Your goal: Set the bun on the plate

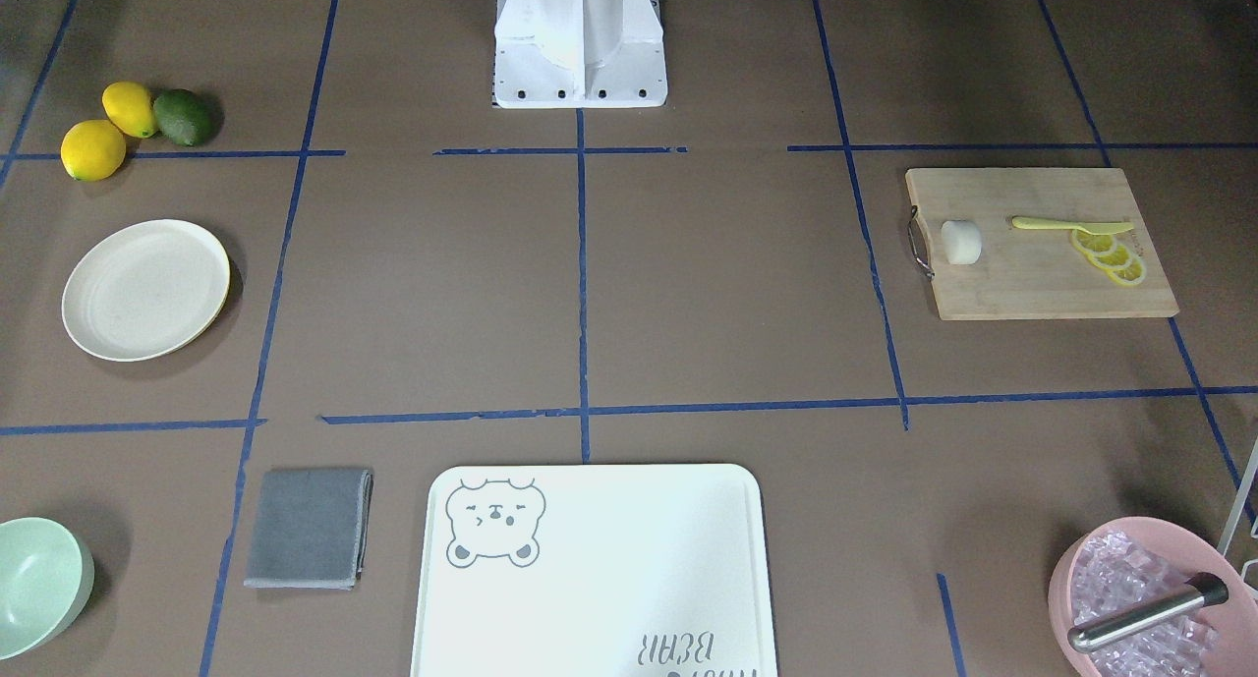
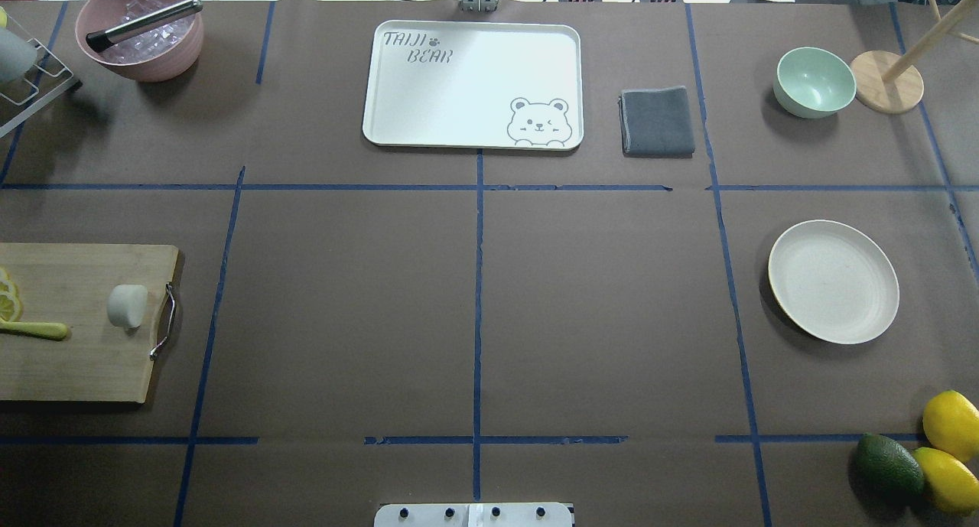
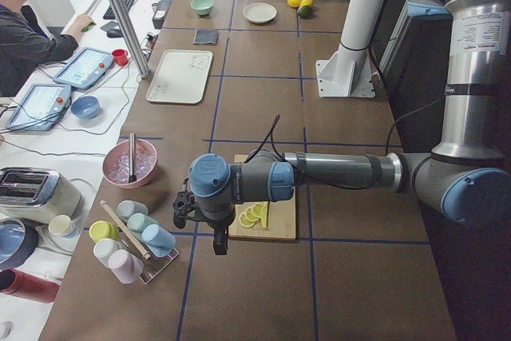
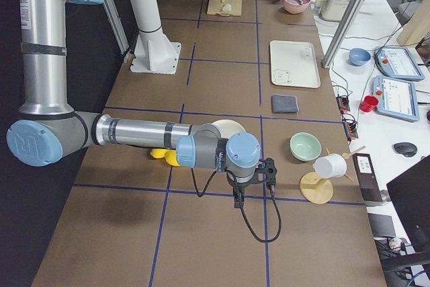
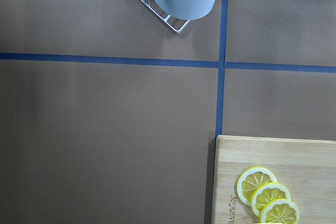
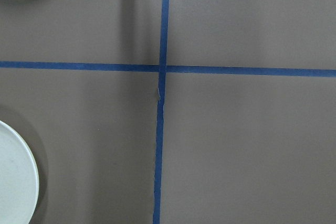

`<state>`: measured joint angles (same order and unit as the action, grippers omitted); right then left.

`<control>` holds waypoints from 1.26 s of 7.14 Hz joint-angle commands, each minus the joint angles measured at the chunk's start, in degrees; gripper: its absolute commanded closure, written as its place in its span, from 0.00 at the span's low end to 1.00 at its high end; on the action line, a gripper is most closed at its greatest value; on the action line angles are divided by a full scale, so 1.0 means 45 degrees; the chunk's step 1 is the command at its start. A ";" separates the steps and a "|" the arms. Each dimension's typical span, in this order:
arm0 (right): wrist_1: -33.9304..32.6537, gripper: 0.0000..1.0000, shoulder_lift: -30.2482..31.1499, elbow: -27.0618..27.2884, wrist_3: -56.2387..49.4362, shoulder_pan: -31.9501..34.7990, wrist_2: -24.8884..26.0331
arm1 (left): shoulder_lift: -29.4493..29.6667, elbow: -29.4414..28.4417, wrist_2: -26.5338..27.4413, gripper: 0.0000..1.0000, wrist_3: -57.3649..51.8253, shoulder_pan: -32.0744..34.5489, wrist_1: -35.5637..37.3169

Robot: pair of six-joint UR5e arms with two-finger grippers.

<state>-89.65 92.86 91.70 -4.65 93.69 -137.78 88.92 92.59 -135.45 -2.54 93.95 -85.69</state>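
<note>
The small white bun (image 1: 961, 242) (image 2: 127, 306) lies on a wooden cutting board (image 1: 1042, 284) (image 2: 76, 359), near its metal handle. The round cream plate (image 1: 145, 289) (image 2: 833, 281) sits bare at the opposite end of the table; its rim (image 6: 13, 182) shows in the right wrist view. My left gripper (image 3: 182, 212) hovers above the table by the board's outer end, beside a cup rack. My right gripper (image 4: 267, 169) hangs over the table past the plate (image 4: 228, 127). Both show only in the side views, so I cannot tell whether they are open or shut.
Lemon slices (image 1: 1111, 256) and a yellow knife (image 1: 1069, 225) share the board. A white bear tray (image 2: 473, 83), grey cloth (image 2: 658, 121), mint bowl (image 2: 814, 82) and pink ice bowl (image 2: 141, 41) line the far edge. Two lemons and an avocado (image 2: 887, 463) lie near the plate.
</note>
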 commanded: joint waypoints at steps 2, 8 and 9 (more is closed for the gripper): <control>0.0000 0.00 -0.0030 -0.0007 -0.0021 0.0000 0.0032 | 0.0006 0.0010 0.0001 0.00 -0.0022 0.0000 0.0000; 0.1591 0.01 0.0009 0.0246 0.2717 -0.0990 0.0012 | 0.0065 0.0281 -0.0018 0.00 0.0056 -0.0019 0.0000; 0.3477 0.01 0.0222 0.0247 0.4783 -0.1692 0.0167 | -0.0090 0.0805 0.0001 0.00 0.0095 -0.0019 0.0019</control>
<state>-82.40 93.06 92.68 6.89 89.55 -137.55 89.04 94.04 -135.50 -2.31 93.87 -85.68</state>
